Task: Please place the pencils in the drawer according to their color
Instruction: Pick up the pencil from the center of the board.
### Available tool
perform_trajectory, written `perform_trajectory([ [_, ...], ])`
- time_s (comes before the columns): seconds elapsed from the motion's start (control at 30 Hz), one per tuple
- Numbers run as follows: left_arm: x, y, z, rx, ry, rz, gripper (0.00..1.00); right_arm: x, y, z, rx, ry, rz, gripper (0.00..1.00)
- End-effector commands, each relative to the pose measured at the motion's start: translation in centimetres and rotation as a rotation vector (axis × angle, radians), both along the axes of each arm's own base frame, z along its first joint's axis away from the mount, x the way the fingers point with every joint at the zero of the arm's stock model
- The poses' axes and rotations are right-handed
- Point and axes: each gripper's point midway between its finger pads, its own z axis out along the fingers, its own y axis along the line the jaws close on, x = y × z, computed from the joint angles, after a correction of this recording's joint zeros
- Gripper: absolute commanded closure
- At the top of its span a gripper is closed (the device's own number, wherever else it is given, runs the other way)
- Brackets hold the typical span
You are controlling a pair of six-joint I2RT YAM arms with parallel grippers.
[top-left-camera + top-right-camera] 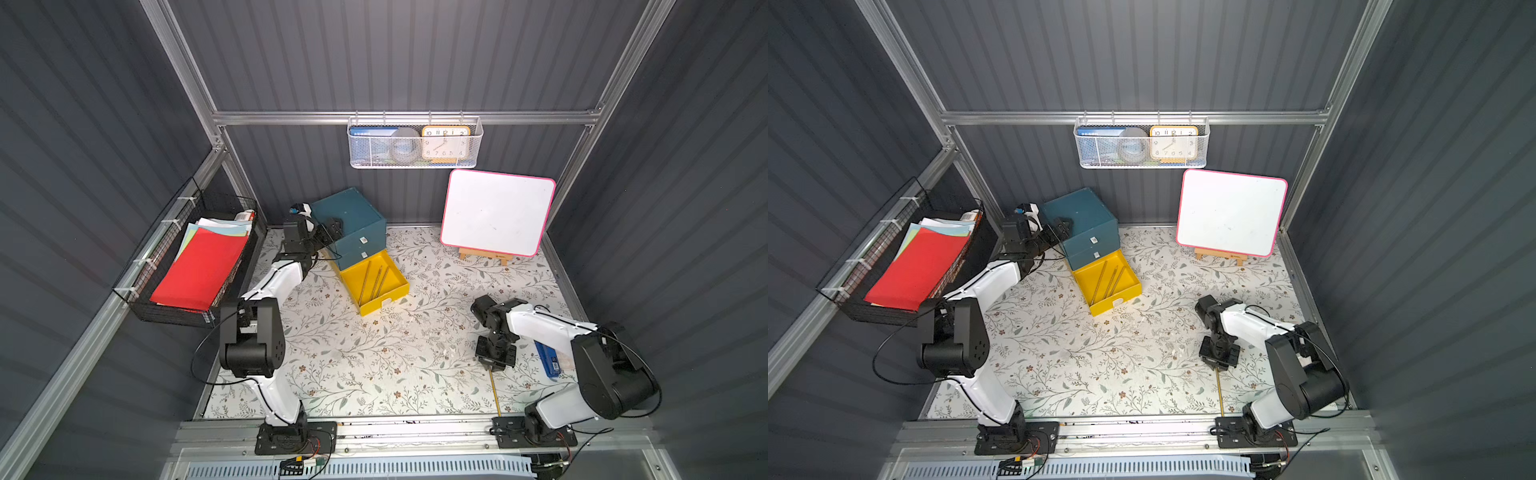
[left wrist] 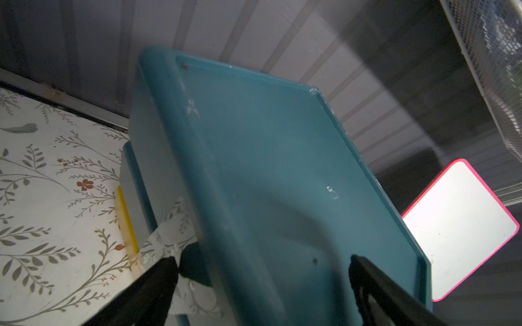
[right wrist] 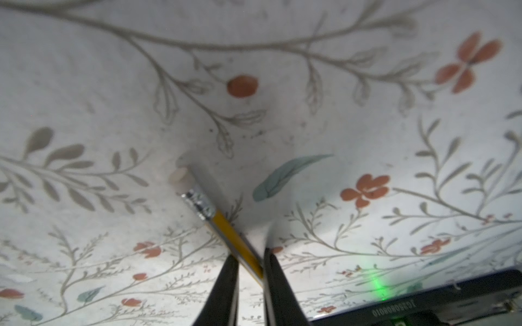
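Nearest, by the front edge of the desk, the right hand pinches a yellow pencil between its two fingers, close to the eraser end. In both top views the long rest of the pencil sticks out from the hand toward the front edge, so the grip is far from the middle. Whether the pencil is already off the desk, I cannot tell.

I judge the step in hand is to lift this pencil and bring it to the yellow drawer, which stands pulled out from the bottom of the teal cabinet, well apart from the right hand. Three pencils of similar colour lie in it, along its length. To do it well, the hand should rise slowly, because the long free end can sag or turn in the fingers. Over the drawer, it is better to turn the pencil parallel to the three, lower it between the walls, and only then let go, so that no end rests on the rim.

Farther, the left hand is at the cabinet's top corner with fingers spread wide, pinching nothing; perhaps it steadies the cabinet. No blue or red pencil is visible.
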Motion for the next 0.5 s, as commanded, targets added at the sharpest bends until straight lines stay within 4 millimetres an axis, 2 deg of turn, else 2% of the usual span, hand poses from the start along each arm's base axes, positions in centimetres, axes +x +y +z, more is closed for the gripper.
perform_trajectory([
  [0.0, -0.4, -0.4, 0.6, -0.005, -0.015, -0.009, 0.00, 1.1, 0.6, -1.5, 0.009, -0.018, -0.003, 0.92],
  [0.1, -0.4, -0.4, 0.5, -0.005, -0.013, -0.009, 0.00, 1.9, 0.7, -1.5, 0.002, -0.032, 0.002, 1.00],
  [0.3, -0.4, -0.4, 0.4, -0.005, -0.013, -0.009, 0.00, 3.7, 1.5, -1.3, 0.018, -0.067, 0.004, 1.00],
  [0.47, -0.4, -0.4, 0.0, 0.000, -0.004, -0.011, 0.00, 5.7, 2.6, 0.4, 0.057, -0.138, -0.006, 1.00],
])
